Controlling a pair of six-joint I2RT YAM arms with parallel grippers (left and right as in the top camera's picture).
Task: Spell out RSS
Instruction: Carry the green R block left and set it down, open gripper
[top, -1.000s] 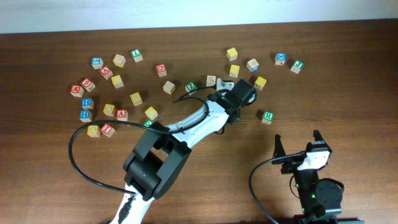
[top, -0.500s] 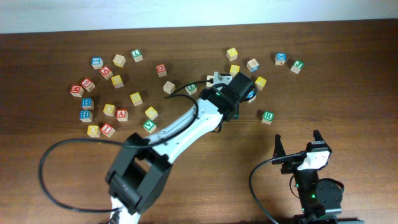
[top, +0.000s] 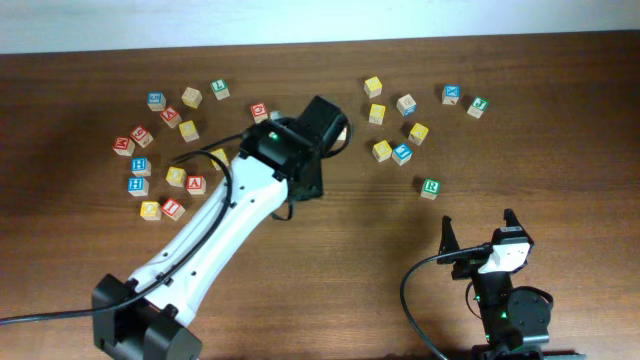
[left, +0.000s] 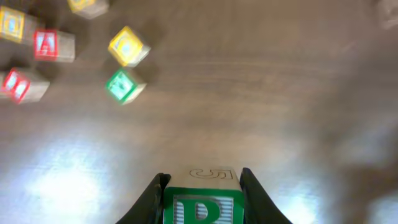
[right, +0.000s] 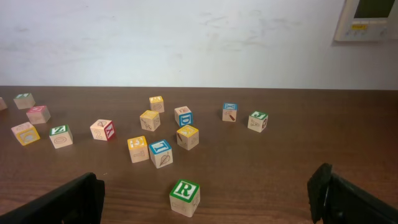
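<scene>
Left arm (top: 230, 215) swung leftward since earlier frames. Left claw (left: 202, 186) clamped on green-faced cube (left: 202, 210); letter cut by frame edge, P or R undecided. Green R cube (right: 185, 194) seen on surface (right: 280, 162) just ahead of right claw (top: 478, 228), held wide open; R face up, upright as read from that claw. Yellow cubes (right: 138, 148) beyond it: letters illegible.

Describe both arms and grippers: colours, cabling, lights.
Left arm: white links, black joints and base, with a thin black cable. Left gripper: black fingers. Right arm: mostly black, with a white wrist section, a green light and a looping black cable beside it. Right gripper: black fingers.
</scene>
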